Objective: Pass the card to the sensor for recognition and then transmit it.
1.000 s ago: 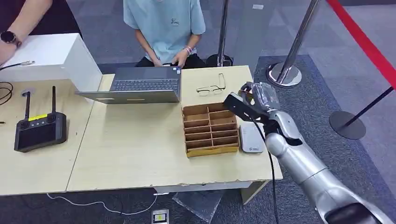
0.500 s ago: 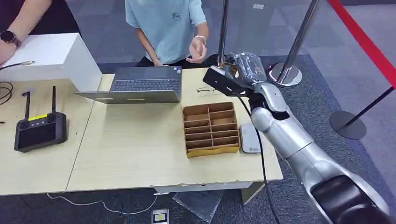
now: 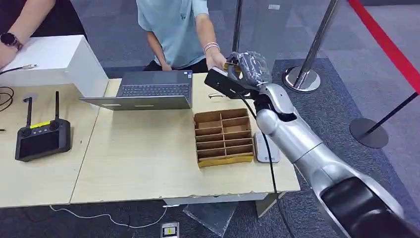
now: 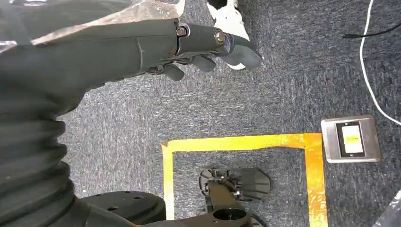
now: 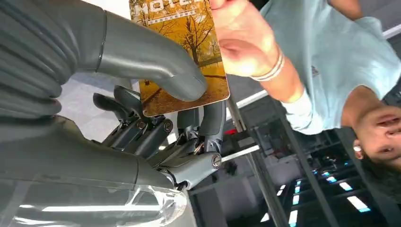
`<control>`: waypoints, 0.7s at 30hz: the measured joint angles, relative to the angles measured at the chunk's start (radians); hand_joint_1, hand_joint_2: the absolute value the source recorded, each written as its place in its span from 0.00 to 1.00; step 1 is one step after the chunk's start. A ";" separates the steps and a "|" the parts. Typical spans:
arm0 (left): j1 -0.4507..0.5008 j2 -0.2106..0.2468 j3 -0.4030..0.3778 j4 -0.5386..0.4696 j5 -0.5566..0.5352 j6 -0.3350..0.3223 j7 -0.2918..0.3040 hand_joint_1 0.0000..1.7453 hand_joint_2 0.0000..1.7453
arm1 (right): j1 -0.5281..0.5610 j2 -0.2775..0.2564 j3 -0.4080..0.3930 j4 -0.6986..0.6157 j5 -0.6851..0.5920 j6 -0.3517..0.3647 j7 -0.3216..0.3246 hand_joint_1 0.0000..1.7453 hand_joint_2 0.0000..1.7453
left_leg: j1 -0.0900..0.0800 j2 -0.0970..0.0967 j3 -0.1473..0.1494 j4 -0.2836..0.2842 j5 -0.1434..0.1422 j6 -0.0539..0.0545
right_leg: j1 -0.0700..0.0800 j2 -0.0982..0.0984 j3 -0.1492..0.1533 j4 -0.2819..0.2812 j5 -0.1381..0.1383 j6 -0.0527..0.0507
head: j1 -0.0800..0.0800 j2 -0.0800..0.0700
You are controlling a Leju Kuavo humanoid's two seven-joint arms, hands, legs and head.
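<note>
Right robot hand (image 5: pixel 156 118) pinches thin stiff yellow printed card (image 5: pixel 182 56); light, slippery; person's hand (image 5: pixel 243 40) takes far edge.

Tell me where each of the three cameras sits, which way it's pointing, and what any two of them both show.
Head view: high on the body, facing forward and down at the table; the right arm reaches up from below, right hand raised.
Left wrist view: behind the hanging left hand, facing down at the carpet.
Right wrist view: behind the right hand, which pinches the card, facing the person's hand.
Shared: head and right wrist views both show the right hand meeting the person's hand.
</note>
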State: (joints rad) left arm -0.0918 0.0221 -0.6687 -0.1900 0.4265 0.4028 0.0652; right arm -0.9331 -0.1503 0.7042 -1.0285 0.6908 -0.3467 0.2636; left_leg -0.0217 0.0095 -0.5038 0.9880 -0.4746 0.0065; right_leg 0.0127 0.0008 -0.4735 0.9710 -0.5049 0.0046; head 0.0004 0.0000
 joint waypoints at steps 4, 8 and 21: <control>0.000 0.000 0.000 0.000 0.000 0.000 0.000 0.00 1.00 | -0.009 0.009 0.005 0.013 -0.002 -0.005 -0.004 1.00 1.00 | 0.000 0.000 0.000 0.000 0.000 0.000 | 0.000 0.000 0.000 0.000 0.000 0.000 | 0.000 0.000; 0.000 0.000 0.000 0.000 0.000 0.000 0.000 0.00 1.00 | -0.013 0.013 0.008 0.019 -0.002 -0.007 -0.005 1.00 1.00 | 0.000 0.000 0.000 0.000 0.000 0.000 | 0.000 0.000 0.000 0.000 0.000 0.000 | 0.000 0.000; 0.000 0.006 -0.017 0.000 -0.002 -0.003 0.005 0.00 1.00 | -0.044 0.084 0.051 0.098 0.004 -0.031 -0.021 1.00 1.00 | 0.000 0.000 0.000 0.000 0.000 0.000 | 0.000 0.000 0.000 0.000 0.000 0.000 | 0.000 0.000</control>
State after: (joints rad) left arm -0.0919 0.0286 -0.6855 -0.1900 0.4250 0.3998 0.0706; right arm -0.9770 -0.0660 0.7553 -0.9308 0.6950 -0.3780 0.2422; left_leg -0.0215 0.0097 -0.5039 0.9880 -0.4746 0.0064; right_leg 0.0128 0.0008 -0.4736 0.9711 -0.5049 0.0046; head 0.0004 0.0000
